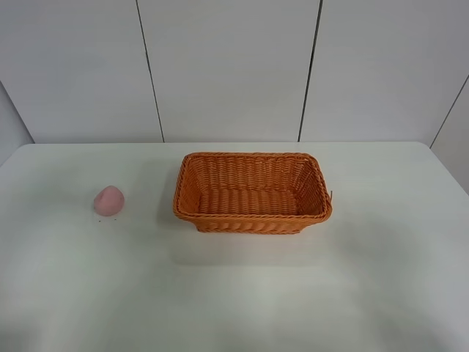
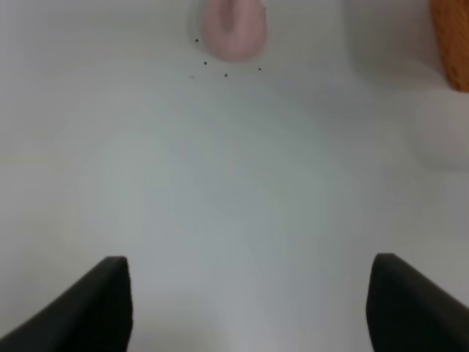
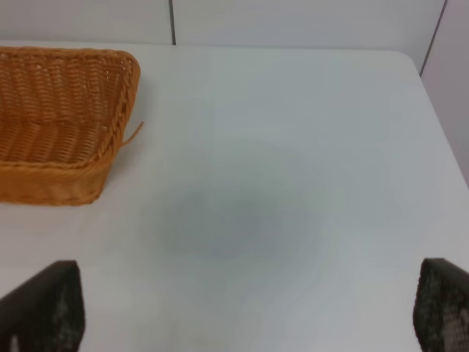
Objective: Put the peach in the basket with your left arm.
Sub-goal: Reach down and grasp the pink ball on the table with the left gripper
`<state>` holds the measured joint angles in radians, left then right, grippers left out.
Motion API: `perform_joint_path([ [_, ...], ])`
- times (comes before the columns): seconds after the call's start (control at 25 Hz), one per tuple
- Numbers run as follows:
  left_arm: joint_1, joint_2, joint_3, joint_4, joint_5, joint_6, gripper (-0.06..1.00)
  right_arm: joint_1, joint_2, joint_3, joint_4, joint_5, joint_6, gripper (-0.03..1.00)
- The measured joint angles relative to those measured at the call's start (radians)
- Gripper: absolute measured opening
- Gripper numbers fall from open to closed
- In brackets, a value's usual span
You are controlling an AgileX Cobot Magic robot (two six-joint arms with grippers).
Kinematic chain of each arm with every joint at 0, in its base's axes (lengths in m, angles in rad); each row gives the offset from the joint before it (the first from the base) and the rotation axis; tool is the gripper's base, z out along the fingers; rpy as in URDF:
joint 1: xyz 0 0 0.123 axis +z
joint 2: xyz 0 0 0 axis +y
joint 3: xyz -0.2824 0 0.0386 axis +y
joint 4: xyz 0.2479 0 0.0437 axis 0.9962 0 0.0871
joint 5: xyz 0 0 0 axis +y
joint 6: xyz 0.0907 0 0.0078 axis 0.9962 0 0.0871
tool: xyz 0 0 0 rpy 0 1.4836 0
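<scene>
The pale pink peach (image 1: 109, 201) lies on the white table left of the orange wicker basket (image 1: 252, 192), which stands empty at the table's middle. No arm shows in the exterior view. In the left wrist view the peach (image 2: 233, 29) lies ahead of my left gripper (image 2: 249, 301), whose dark fingertips (image 2: 99, 304) stand wide apart with nothing between them; a corner of the basket (image 2: 451, 40) shows at the edge. In the right wrist view my right gripper (image 3: 249, 315) is open and empty, with the basket (image 3: 62, 117) off to one side.
The white table (image 1: 381, 279) ends at a pale panelled wall (image 1: 234, 66) behind the basket. A few tiny dark specks (image 2: 226, 74) lie on the table by the peach.
</scene>
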<state>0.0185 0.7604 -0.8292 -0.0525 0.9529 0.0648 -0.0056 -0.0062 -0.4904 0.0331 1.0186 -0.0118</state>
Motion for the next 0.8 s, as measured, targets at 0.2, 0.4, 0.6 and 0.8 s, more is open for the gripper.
perform_joint_path([
  [0.2, 0.0, 0.381, -0.145, -0.001, -0.091, 0.003, 0.69, 0.0, 0.0, 0.0, 0.0, 0.0, 0.0, 0.69],
  [0.4, 0.0, 0.728, -0.326, -0.001, -0.128, 0.003, 0.69, 0.0, 0.0, 0.0, 0.0, 0.0, 0.0, 0.69],
  [0.6, 0.0, 1.006, -0.511, -0.002, -0.13, 0.003, 0.69, 0.0, 0.0, 0.0, 0.0, 0.0, 0.0, 0.69],
  [0.8, 0.0, 1.194, -0.654, -0.002, -0.136, 0.003, 0.69, 0.0, 0.0, 0.0, 0.0, 0.0, 0.0, 0.69],
])
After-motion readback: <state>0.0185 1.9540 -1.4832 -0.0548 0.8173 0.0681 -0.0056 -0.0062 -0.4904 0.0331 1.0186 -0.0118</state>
